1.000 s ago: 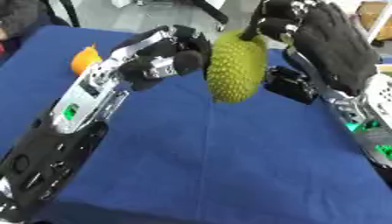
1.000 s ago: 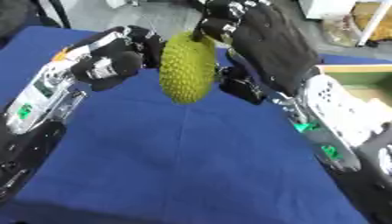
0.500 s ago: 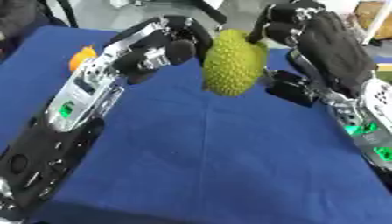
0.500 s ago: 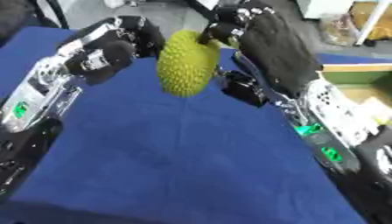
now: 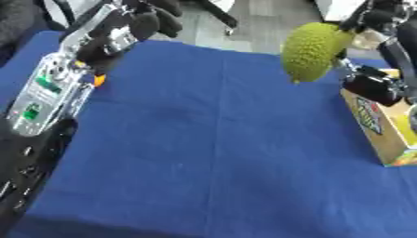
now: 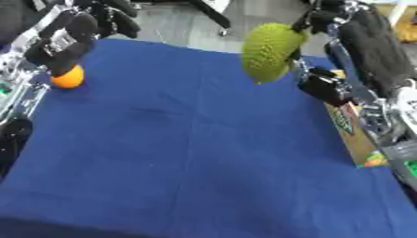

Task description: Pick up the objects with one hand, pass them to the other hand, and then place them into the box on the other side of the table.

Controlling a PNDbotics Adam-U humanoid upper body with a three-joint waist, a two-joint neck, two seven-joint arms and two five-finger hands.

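A green spiky fruit [image 6: 267, 52] hangs in the air above the right part of the blue table [image 6: 187, 153]. My right hand [image 6: 330, 14] is shut on its top end, the black forearm running down the right edge. The fruit is just left of the cardboard box [image 5: 381, 124] at the table's right side. My left hand [image 5: 134, 21] is up at the far left, apart from the fruit, fingers loosely bent and holding nothing. An orange [image 6: 67, 77] lies on the cloth just below that hand.
The blue cloth covers the whole table, with grey floor beyond its far edge. A black chair base [image 6: 208, 11] stands behind the table. My left forearm [image 5: 45, 97] stretches along the left side.
My left hand has let go of the green fruit and drawn back to the left. My right hand has carried the fruit rightward, close to the box.
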